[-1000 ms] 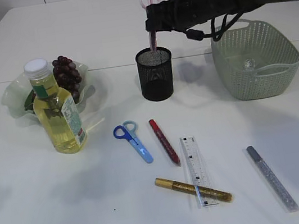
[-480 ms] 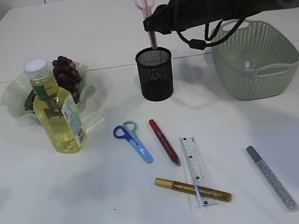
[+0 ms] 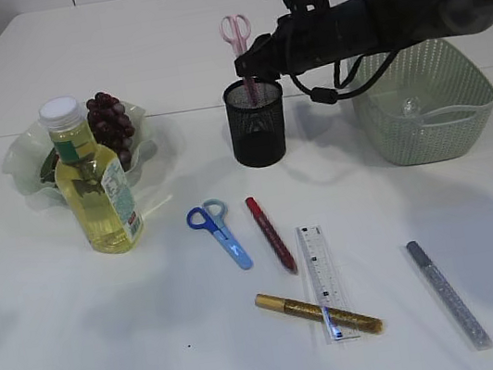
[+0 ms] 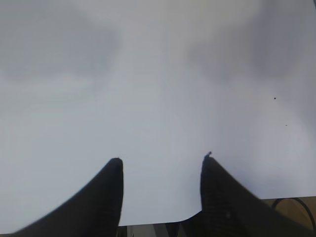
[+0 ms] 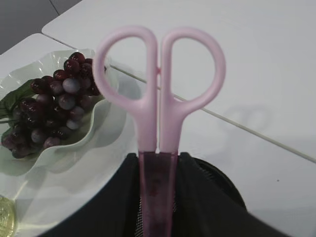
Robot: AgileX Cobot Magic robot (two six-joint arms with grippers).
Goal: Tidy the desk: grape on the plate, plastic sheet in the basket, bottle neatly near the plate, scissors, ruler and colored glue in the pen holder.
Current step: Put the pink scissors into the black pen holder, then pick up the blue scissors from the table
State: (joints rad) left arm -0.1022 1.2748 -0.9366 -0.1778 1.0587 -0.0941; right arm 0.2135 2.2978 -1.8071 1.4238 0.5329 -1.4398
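Pink scissors (image 5: pixel 159 98) upright at top centre of exterior frame, blades down in black mesh pen holder (image 3: pixel 257 123). Judged light, stiff, smooth plastic; best taken at sheathed shank below handles. Right gripper (image 5: pixel 158 173) narrowly parted, bracketing that shank; contact not confirmable. Left gripper (image 4: pixel 160 165) half open, empty, over bare table (image 4: pixel 158 74)

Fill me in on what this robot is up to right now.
It is tidying a desk. The right gripper holds the pink scissors blade-down in the black mesh pen holder, fingers either side of the blades. The left gripper hangs open over bare table. The grapes are on the plate, with the bottle beside it. Blue scissors, ruler and the red, gold and silver glue pens lie loose.
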